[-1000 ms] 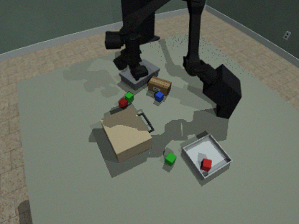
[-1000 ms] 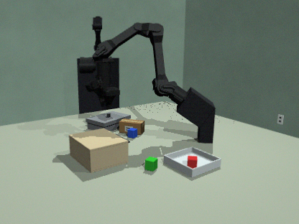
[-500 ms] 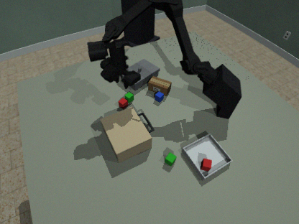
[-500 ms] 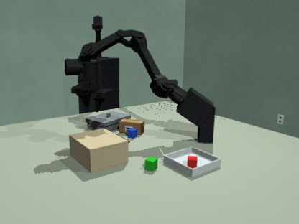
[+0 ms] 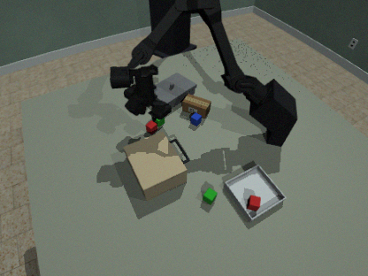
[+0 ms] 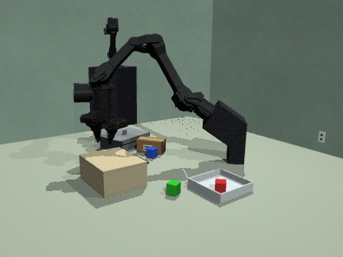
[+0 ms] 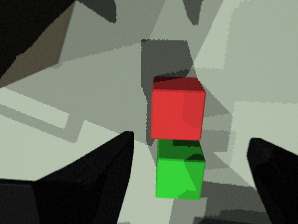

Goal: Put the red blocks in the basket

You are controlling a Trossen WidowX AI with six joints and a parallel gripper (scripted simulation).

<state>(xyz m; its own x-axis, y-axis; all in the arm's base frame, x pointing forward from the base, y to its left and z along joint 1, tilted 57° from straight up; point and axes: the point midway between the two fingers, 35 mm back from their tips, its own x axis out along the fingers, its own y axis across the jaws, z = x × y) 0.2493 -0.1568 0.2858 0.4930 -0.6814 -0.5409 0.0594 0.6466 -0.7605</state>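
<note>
Red blocks are our business here, and we can see two of them: one red block sits inside the basket, and a second red block is out on the surface, just off the tan box. And look at the company it keeps: a green block right up close beside it; whether the two touch, we can't quite tell. Over them we've got our pincer, part-open with nothing in its grip, pointing down; from the wrist, both blocks show between its two fingers. The exterior view is no help with this pair, with the tan box standing in front. On that box's side we spot a black handle. Behind, there's the grey box, a small knob on top, and near it the brown parcel, a blue block just in front. Up front, another green block lies between the tan box and the basket, outside the rim, and the basket itself stands upright for us.
</note>
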